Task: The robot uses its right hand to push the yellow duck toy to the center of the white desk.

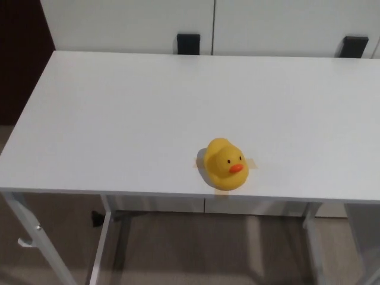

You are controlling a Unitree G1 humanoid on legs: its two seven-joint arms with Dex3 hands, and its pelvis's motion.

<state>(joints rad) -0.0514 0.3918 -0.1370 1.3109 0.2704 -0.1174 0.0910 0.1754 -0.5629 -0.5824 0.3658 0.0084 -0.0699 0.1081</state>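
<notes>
A yellow duck toy (224,164) with an orange beak stands on the white desk (148,113), close to the front edge and a little right of the middle. It sits on small tan tape marks (253,164) stuck to the desk top. Its beak faces the front right. Neither of my hands shows in the head view.
Two black brackets (188,43) (354,46) sit behind the desk's far edge against a white wall. A dark panel (21,53) stands at the far left. White desk legs (29,228) and a brown floor show below the front edge.
</notes>
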